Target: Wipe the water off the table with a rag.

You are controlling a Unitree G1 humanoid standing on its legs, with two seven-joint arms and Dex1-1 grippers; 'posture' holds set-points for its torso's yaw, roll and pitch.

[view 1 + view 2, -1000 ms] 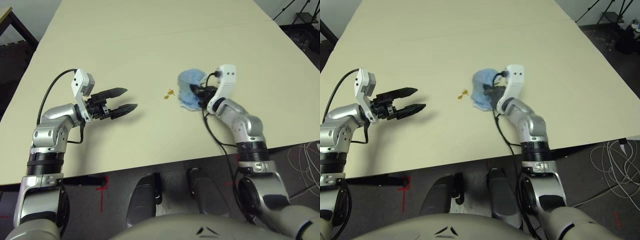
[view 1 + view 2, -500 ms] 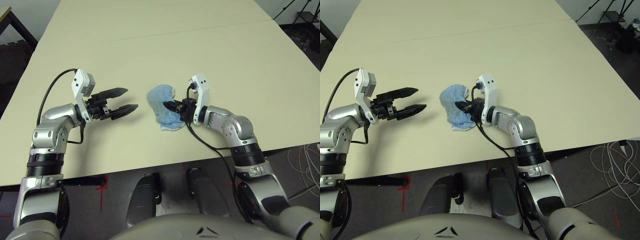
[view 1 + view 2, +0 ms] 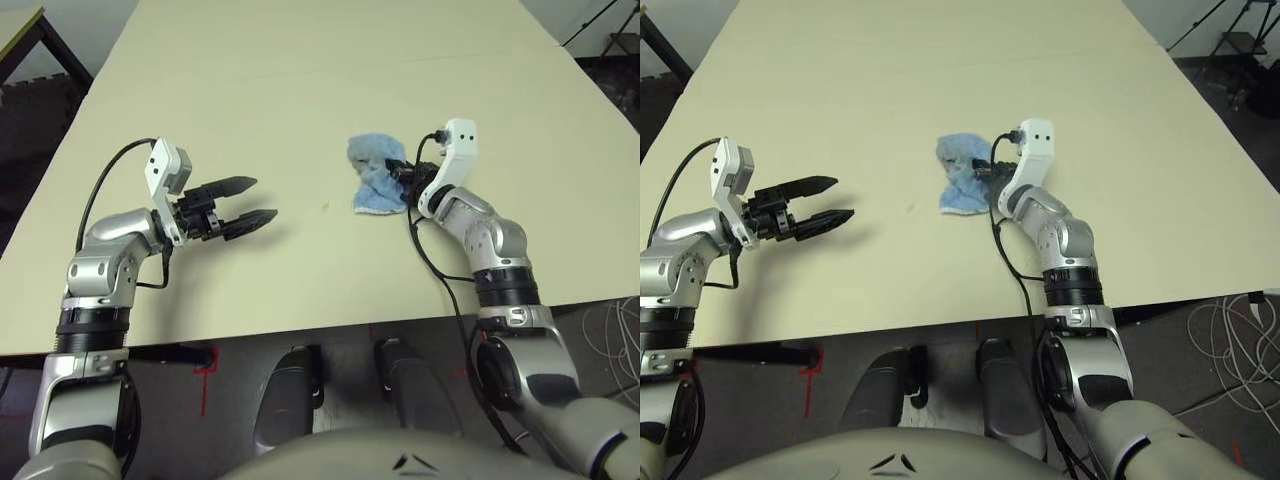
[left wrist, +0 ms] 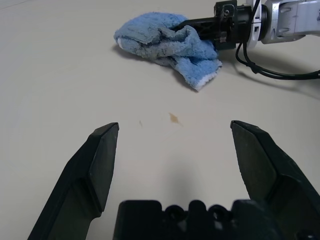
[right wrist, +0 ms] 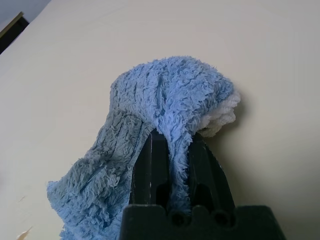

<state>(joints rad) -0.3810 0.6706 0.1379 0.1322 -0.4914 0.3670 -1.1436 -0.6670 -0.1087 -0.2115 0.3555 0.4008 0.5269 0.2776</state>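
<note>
Bunched into a crumpled blue wad, the rag (image 3: 376, 185) lies on the table (image 3: 300, 90) right of the tabletop's middle, its long axis running from the far edge toward the near edge, a white-edged corner nearest the near edge. The right gripper (image 3: 404, 176) is clamped tight on its right side. Half a second earlier the cloth lay closer to the left gripper (image 3: 258, 199); a second ago an orange blotch showed where now a faint trace of water (image 3: 324, 207) is left.

From the left wrist, the left gripper's black fingers (image 4: 100, 155) stand wide apart, holding nothing, above two tiny orange specks; beyond them the fluffy towel sags in folds from the other gripper.

From the right wrist, terry pile drapes over both closed fingers (image 5: 152, 167), a strip pinched between them, white edging (image 5: 225, 112) curling at one side.
</note>
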